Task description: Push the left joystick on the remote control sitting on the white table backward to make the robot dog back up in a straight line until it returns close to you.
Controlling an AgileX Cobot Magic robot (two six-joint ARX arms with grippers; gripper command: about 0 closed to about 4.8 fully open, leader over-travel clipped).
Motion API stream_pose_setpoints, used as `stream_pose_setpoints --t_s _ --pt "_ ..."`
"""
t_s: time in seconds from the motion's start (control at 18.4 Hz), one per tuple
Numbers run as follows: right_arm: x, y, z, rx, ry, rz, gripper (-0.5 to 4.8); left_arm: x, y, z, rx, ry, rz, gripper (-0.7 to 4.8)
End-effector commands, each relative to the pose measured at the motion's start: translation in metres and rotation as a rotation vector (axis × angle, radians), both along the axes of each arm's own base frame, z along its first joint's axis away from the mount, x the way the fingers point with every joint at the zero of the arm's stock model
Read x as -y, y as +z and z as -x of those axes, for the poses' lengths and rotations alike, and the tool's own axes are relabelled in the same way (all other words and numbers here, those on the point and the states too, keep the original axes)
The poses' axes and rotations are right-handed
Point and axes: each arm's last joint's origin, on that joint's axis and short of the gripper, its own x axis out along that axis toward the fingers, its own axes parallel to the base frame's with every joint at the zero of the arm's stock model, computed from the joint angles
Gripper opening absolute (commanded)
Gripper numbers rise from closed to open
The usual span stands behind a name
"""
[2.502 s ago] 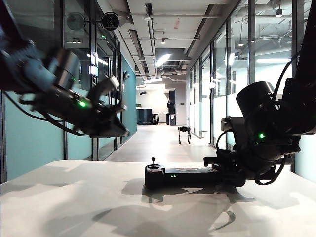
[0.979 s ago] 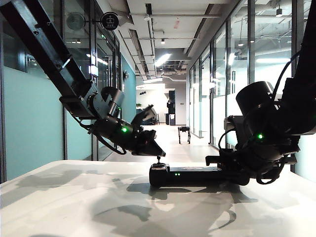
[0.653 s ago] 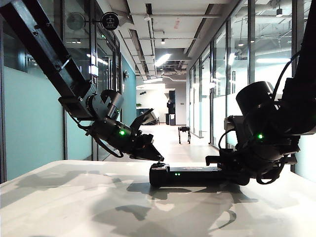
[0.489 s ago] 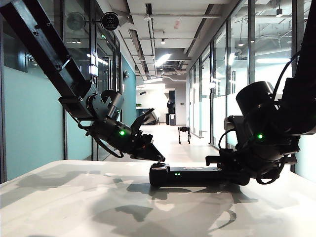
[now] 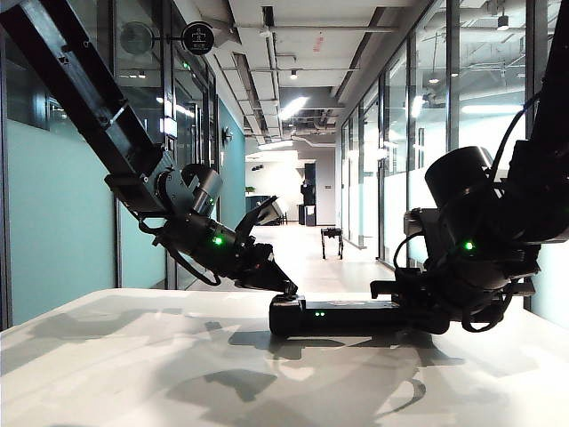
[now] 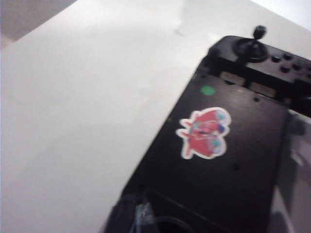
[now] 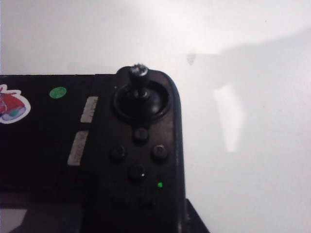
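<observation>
The black remote control (image 5: 347,317) lies on the white table (image 5: 133,356). My left gripper (image 5: 288,286) slants down onto its left end, shut to a single point. The left joystick is hidden under that tip. The dark tip (image 6: 142,216) shows over the remote (image 6: 218,184) near its red-and-white sticker (image 6: 204,133). The stick at the far end (image 6: 257,39) is the right-hand one (image 7: 139,80). My right gripper (image 5: 402,308) is shut on the remote's right end, one finger (image 7: 194,222) beside the casing. The robot dog (image 5: 332,240) stands far down the corridor.
The left arm's long black link (image 5: 80,80) crosses the upper left above the table. The bulky right arm (image 5: 480,231) fills the right side. Beyond the table's far edge (image 5: 178,292) runs a corridor between glass walls.
The left gripper has come well down and to the right and turned clearly, so its tip now covers the left joystick that showed below and to the right of it before. The remote and right gripper have shifted slightly to the right; the robot dog has not moved.
</observation>
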Motion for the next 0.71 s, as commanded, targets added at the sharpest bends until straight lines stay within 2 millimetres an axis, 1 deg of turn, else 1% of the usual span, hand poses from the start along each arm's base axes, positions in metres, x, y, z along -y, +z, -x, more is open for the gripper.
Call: stream_pose_setpoints --t_s 0.05,0.71 --pt "-0.0008 0.0056 -0.0028 0.043 -0.008 -0.021 1.65 0.0016 0.0027 0.0011 0.015 -0.044 0.007 -0.05" --pt "-0.0006 0.0053 -0.0027 0.04 -0.009 -0.019 1.65 0.0014 0.0009 0.0039 0.019 -0.095 0.003 -0.05"
